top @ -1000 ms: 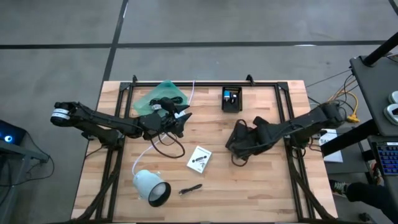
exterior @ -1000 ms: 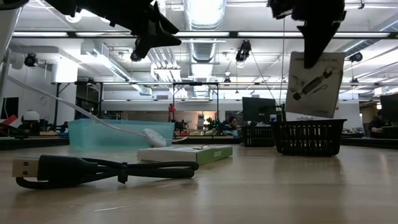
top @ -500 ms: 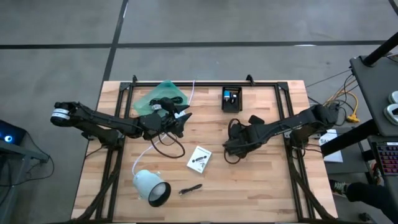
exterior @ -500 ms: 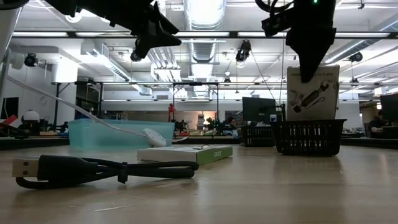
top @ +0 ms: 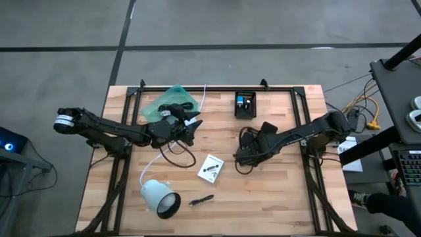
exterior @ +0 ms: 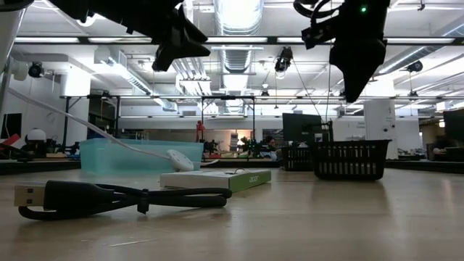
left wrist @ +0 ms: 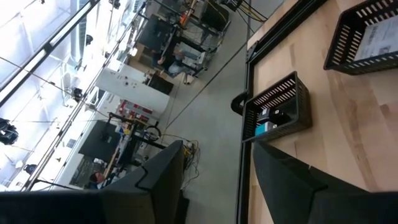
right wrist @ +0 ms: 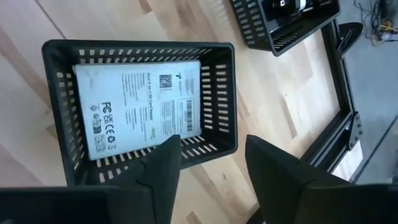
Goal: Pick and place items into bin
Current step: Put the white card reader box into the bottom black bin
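A white printed card (right wrist: 140, 106) lies flat inside a black mesh bin (right wrist: 217, 81), resting on its floor. My right gripper (right wrist: 211, 180) hangs open just above that bin (exterior: 351, 161), touching nothing. A second white card (top: 210, 168) lies on the table's middle. Left of it is a black coiled cable (top: 177, 155), and toward the near edge a folded black USB cable (top: 202, 199). My left gripper (top: 189, 128) hovers open, high over the table's left middle, with nothing between its fingers (left wrist: 168, 180).
A second black bin (top: 245, 105) with small items stands at the far middle. A translucent green tub (top: 172, 102) sits far left. A white lamp-like cylinder (top: 160, 198) lies near the front left. A white cord (exterior: 87, 130) runs across the left half.
My right gripper has sunk toward the black bin and moved a little toward the table's left edge. It has opened and let go of the white card. The card, hanging upright below the fingers a second ago, has dropped into the bin and lies flat.
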`<state>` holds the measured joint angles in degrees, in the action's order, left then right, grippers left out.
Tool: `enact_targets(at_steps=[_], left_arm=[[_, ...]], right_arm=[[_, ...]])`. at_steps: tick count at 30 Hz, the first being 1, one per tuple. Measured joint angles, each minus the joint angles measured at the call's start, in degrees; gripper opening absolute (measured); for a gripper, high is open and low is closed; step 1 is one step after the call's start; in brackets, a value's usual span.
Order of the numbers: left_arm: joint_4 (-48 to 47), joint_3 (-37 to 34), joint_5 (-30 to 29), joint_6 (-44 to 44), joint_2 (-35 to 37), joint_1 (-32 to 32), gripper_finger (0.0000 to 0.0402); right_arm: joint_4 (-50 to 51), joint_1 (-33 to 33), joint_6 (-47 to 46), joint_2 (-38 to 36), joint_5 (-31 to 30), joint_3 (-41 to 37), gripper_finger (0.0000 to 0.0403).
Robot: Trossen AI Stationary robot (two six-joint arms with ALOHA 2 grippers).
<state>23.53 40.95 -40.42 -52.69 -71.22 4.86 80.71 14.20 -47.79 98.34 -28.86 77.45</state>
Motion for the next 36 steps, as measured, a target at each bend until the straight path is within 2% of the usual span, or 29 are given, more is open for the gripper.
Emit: enact_targets(at_steps=[8,12,16,19,22,26,32,36], left_arm=[[-0.1,-0.1,-0.2,0.5,0.0,0.0,0.0178],[-0.6,-0.1,-0.2,2.9,0.0,0.0,0.0178],[-2.8,-0.1,-0.2,3.0,0.0,0.0,0.0178],[-3.9,-0.1,-0.2,3.0,0.0,0.0,0.0178],[-4.6,-0.2,-0.4,4.3,0.0,0.0,0.0178],[-6.5,-0.3,-2.6,7.9,0.0,0.0,0.0178],[-11.6,-0.4,-5.6,9.1,0.8,0.0,0.0178],[-14.4,-0.4,-7.1,10.8,2.0,0.0,0.0178]], right_arm=[[-0.1,0.1,-1.7,-0.4,0.3,1.5,0.0175],[-0.8,1.1,-2.4,-0.4,-2.7,1.6,0.0168],[-5.3,3.8,2.9,-0.4,-8.0,1.5,0.0161],[-12.7,5.7,12.6,-0.4,-8.5,1.4,0.0159],[-24.6,7.5,25.3,-0.4,-4.8,1.3,0.0157],[-41.4,8.1,38.3,-0.1,5.5,0.0,0.0157],[-49.8,7.8,50.9,1.8,11.4,-2.9,0.0155],[-52.3,7.6,57.3,6.4,15.1,-3.0,0.0155]])
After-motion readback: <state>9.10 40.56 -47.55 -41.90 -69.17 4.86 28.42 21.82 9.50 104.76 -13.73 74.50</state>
